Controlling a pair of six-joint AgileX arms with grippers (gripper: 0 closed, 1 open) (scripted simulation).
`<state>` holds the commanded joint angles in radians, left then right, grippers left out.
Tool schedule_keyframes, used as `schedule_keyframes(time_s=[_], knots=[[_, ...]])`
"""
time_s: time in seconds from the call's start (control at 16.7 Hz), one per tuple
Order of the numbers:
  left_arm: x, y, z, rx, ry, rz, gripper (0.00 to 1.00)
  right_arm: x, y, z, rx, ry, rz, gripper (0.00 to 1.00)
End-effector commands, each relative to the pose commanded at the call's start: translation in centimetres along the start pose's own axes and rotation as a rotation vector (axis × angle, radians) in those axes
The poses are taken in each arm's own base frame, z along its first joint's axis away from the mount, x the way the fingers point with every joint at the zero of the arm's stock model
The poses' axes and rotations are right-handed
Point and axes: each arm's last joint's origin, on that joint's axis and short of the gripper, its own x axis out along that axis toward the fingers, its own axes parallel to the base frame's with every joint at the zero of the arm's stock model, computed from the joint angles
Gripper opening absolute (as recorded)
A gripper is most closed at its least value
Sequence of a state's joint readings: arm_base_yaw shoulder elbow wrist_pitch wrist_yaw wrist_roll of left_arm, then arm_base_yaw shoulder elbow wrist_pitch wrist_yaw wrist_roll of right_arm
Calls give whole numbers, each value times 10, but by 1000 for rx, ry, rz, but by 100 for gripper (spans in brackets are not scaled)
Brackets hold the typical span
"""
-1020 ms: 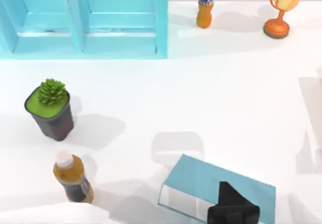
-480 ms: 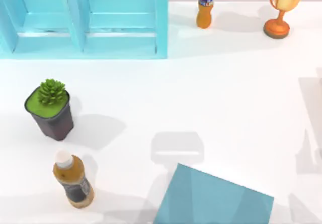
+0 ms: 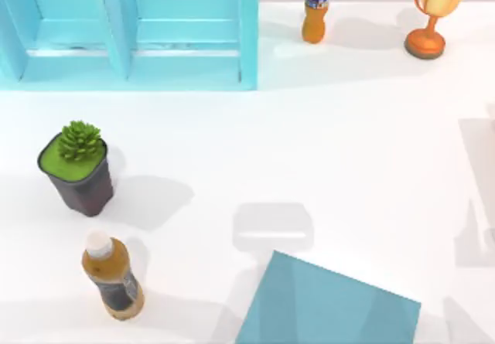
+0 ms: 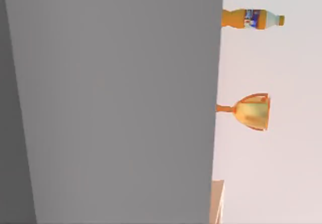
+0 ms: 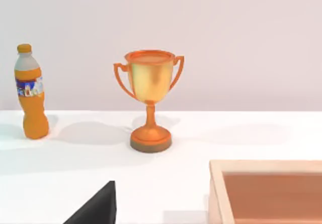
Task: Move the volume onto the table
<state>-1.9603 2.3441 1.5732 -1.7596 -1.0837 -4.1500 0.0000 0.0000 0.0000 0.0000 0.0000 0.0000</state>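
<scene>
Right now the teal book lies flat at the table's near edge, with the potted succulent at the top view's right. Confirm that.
One thing is off: the potted succulent stands at the top view's left, not its right. The top view shows it, above the brown-drink bottle. The rest holds: the teal book lies flat at the near edge of the table.

The volume [image 3: 329, 304] lies flat on the surface [image 3: 348, 143], its near side cut off by the top view's lower edge. Far beyond it, the light-blue shelf unit [image 3: 128, 31] loses its top and left end to the frame, and the trophy [image 3: 435, 8] loses its cup rim. In the right wrist view, a wooden box [image 5: 266, 191] near the trophy's base is clipped at the corner, and a dark wedge [image 5: 95, 206] cannot be identified.
</scene>
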Motion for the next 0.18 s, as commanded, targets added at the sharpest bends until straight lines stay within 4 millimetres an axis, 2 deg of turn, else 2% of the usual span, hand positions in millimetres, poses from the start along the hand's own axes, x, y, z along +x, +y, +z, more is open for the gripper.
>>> schedule_keyframes(time_s=[0.18], knots=[[-3,0,1,2,3,-6,100,0,0,0,0,0,0,100]])
